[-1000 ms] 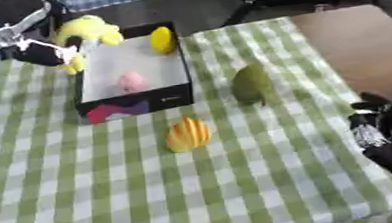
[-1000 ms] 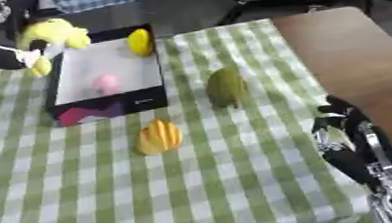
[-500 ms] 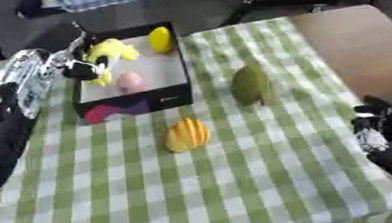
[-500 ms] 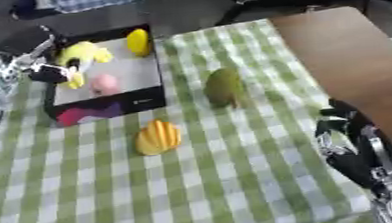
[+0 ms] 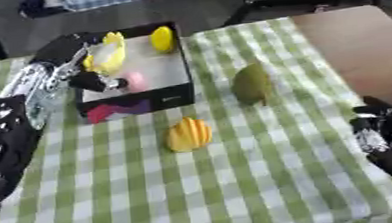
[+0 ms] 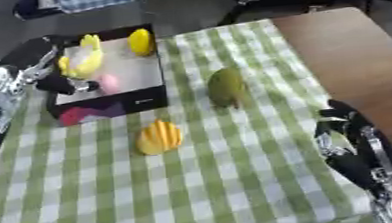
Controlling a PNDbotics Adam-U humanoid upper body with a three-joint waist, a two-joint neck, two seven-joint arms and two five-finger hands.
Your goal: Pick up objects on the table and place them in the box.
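Yellow toy [image 5: 107,53] now in the box [image 5: 159,94], apparently just released by left robot hand [image 5: 77,67].

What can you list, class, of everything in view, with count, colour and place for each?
Box: one, black, far left of the cloth.
Yellow toy: one, in the box, at the left hand.
Pink thing: one, inside the box.
Lemon: one, yellow, box's far corner.
Green fruit: one, right of the box.
Ridged fruit: one, yellow-orange, before the box.
Cloth: one, green-white check.
Left hand: at the box.
Right hand: lower right, idle.
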